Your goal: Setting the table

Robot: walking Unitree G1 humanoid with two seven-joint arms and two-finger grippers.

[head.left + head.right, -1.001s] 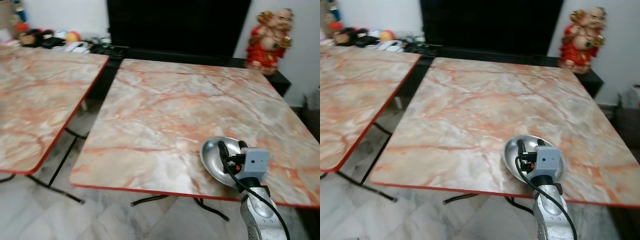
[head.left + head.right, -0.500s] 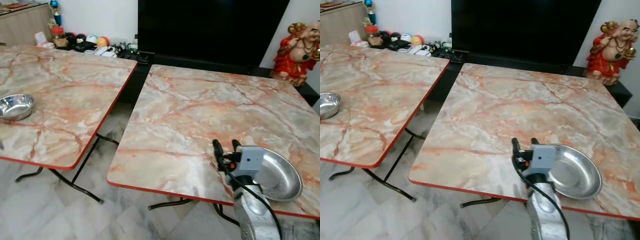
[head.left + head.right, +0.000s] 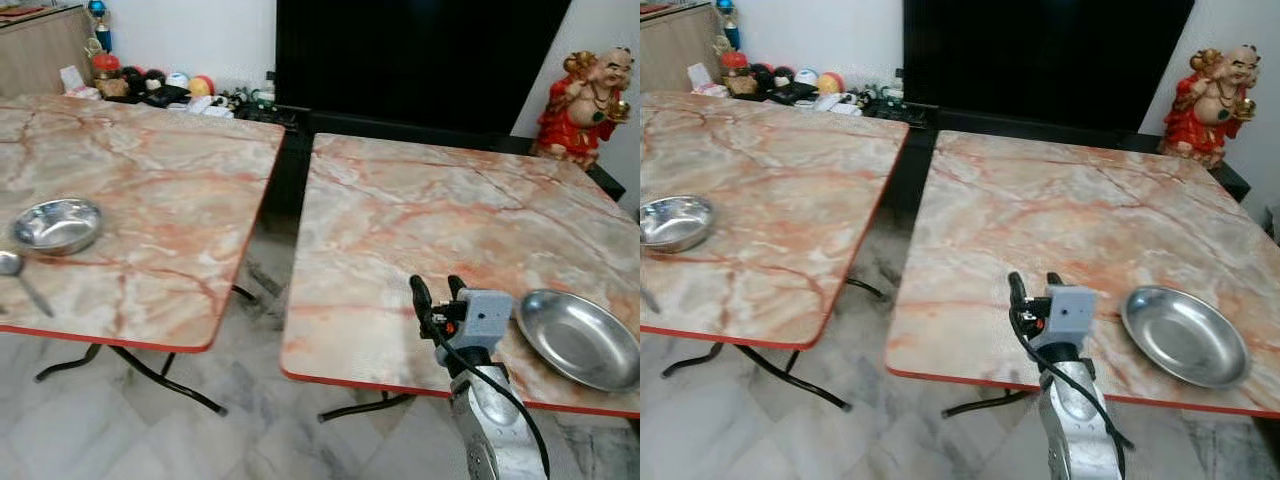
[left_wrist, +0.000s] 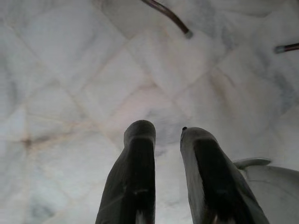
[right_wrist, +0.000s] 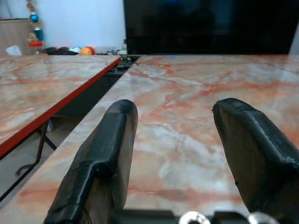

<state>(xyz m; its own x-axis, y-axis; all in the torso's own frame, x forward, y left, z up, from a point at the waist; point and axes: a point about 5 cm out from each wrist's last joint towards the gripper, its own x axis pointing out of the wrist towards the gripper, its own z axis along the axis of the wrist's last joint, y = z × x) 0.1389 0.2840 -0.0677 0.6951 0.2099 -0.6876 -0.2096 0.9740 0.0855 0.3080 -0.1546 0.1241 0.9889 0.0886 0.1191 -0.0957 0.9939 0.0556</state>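
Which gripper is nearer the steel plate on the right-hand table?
Right. The right gripper hovers open over the table's front edge, just left of the steel plate. The left gripper hangs down toward the floor, away from it.

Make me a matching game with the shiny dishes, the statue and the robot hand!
Things:
1. plate
2. bowl
3. statue
4. right gripper

Places:
A. on the left table, beside a spoon
B. on the dark stand at the far right
C. near the front edge of the right table
D. raised, open, just left of the plate

Pairs: 1-C, 2-A, 3-B, 4-D
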